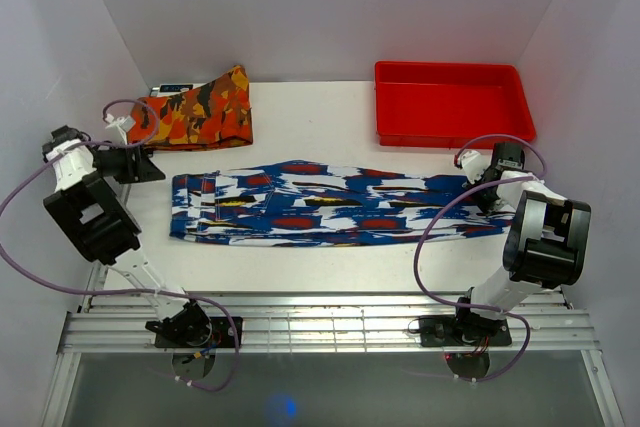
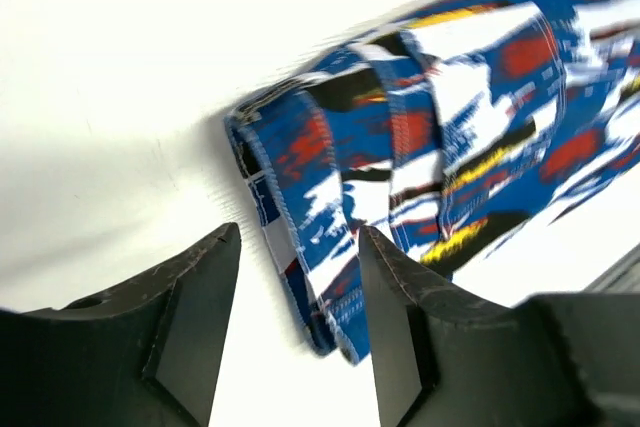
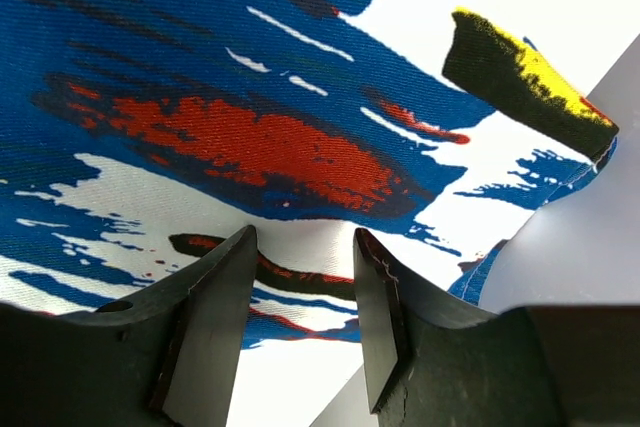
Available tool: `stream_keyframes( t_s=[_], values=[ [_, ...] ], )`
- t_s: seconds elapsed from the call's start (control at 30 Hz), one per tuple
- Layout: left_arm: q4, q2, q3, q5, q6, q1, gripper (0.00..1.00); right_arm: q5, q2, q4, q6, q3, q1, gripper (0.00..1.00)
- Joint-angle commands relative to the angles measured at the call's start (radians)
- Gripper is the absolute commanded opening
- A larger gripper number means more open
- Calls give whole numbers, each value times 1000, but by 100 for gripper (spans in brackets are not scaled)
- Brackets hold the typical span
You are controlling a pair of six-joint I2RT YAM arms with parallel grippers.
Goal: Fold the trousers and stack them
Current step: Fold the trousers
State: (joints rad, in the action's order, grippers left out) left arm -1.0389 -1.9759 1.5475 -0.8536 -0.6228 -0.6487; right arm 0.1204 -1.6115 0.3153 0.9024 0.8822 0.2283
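The trousers [image 1: 335,204], blue and white print with red patches, lie flat across the middle of the table, waist at the left and leg ends at the right. My left gripper [image 1: 158,168] is open at the waist end. In the left wrist view the gripper [image 2: 298,247] has the folded waistband edge [image 2: 310,247] lying beyond its fingers, not clamped. My right gripper [image 1: 482,189] is open at the leg end. In the right wrist view the gripper [image 3: 303,247] hovers just over the cloth [image 3: 250,127] near its hem corner.
A folded orange, red and black patterned garment [image 1: 200,112] lies at the back left. A red tray [image 1: 450,129] stands at the back right. White walls close in on the table [image 1: 300,127]. A metal rail frame [image 1: 320,322] runs along the near edge.
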Motion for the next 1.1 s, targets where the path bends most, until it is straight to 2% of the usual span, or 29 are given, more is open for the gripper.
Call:
stream_keyframes(
  t_s=[0.0,0.03,0.1,0.17,0.3,0.33,0.43,0.53,0.7,0.77,0.87,0.9,0.93,1.07],
  values=[
    [-286,149,77,-56,-407,56,61,44,2,54,13,0,2,50],
    [-302,194,25,-21,-481,111,61,45,1,56,13,1,0,50],
    [-296,257,-59,-9,-543,168,61,47,1,57,7,4,2,50],
    [-250,354,-191,17,-587,277,60,45,2,64,1,14,2,50],
    [-72,494,-378,94,-522,489,57,24,13,96,-22,40,2,51],
    [-43,512,-407,108,-506,573,55,9,28,103,-31,49,2,51],
    [32,540,-480,183,-465,735,51,-106,88,172,-11,98,2,54],
    [82,519,-521,229,-456,812,48,-289,133,290,21,179,0,60],
    [206,464,-593,348,-428,857,44,-543,156,574,111,299,-52,58],
    [230,433,-606,376,-430,860,34,-574,199,605,142,276,-98,54],
    [247,399,-619,380,-417,860,28,-575,291,550,138,169,-229,47],
    [250,394,-622,377,-414,860,27,-544,314,520,115,138,-336,46],
    [246,385,-619,361,-407,860,25,-526,349,451,103,76,-381,45],
    [221,362,-606,311,-388,860,13,-441,369,291,40,-32,-614,38]
  ],
)
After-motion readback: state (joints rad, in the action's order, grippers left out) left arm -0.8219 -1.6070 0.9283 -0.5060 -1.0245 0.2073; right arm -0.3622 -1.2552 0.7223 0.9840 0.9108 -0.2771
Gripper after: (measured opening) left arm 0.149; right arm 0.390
